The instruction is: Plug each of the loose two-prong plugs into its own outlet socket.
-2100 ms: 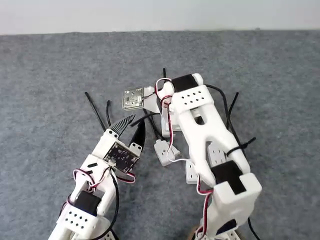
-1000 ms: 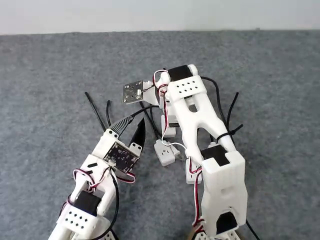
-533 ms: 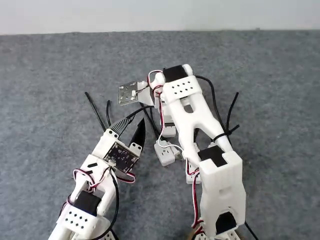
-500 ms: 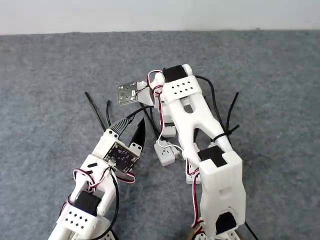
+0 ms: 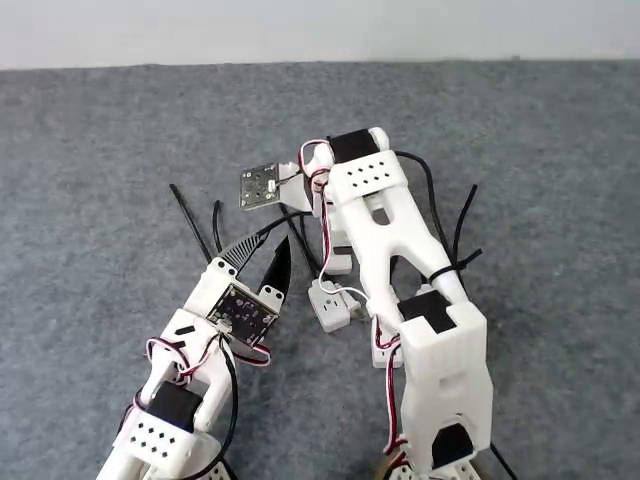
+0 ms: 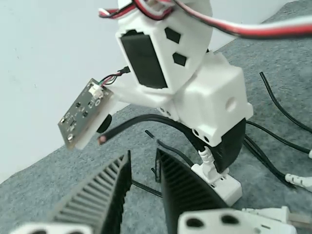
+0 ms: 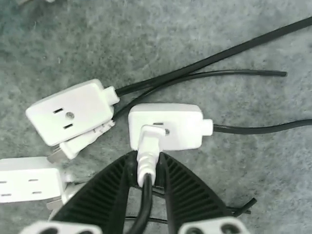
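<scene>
In the right wrist view my right gripper [image 7: 147, 157] is shut on a white two-prong plug [image 7: 147, 146] that stands pushed into a white outlet socket [image 7: 168, 126]. A second outlet [image 7: 70, 112] lies beside it with a loose white plug [image 7: 80, 141] partly under it. A third outlet [image 7: 29, 178] lies further along. In the high view the right arm's wrist [image 5: 365, 180] hangs over the outlets [image 5: 332, 305]. My left gripper [image 5: 265, 255] sits just left of them, slightly open and holding nothing. Its ribbed fingers [image 6: 105, 195] point at the right gripper [image 6: 226, 146].
Black cables [image 5: 190, 220] fan out over the grey carpet on the left, more [image 5: 465, 215] on the right of the right arm. Another loose plug [image 6: 273, 214] lies by the third outlet. A small camera board [image 5: 260, 187] sticks out from the right wrist.
The right arm's wrist has shifted a little farther away and to the left, staying over the outlets. The left arm has kept still.
</scene>
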`<state>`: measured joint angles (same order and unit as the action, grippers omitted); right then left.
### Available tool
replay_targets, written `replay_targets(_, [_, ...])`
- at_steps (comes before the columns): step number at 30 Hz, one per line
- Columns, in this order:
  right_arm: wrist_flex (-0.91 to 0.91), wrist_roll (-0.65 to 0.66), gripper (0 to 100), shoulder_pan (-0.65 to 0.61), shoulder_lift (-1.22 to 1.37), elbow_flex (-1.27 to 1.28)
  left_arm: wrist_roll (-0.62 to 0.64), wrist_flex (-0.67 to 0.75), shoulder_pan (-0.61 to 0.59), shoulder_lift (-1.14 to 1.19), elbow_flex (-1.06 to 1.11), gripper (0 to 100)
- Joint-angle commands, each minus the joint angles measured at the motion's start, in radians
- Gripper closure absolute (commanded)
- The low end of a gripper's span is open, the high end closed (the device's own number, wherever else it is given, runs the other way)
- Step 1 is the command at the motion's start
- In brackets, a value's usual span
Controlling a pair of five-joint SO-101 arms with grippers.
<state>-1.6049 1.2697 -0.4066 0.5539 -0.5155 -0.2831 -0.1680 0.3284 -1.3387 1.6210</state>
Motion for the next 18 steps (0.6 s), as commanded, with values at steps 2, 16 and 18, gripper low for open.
replay_targets(2, [-0.021,0.012,99.0,0.015,-0.004,-0.054,0.012,-0.002,0.000,0.003,-0.035,91])
replay_targets(16, [0.033,0.014,99.0,0.010,0.079,-0.060,0.012,-0.002,0.000,0.003,-0.035,91])
replay_targets(18, [0.045,0.014,99.0,0.012,0.084,-0.061,0.012,-0.002,0.000,0.003,-0.035,91])
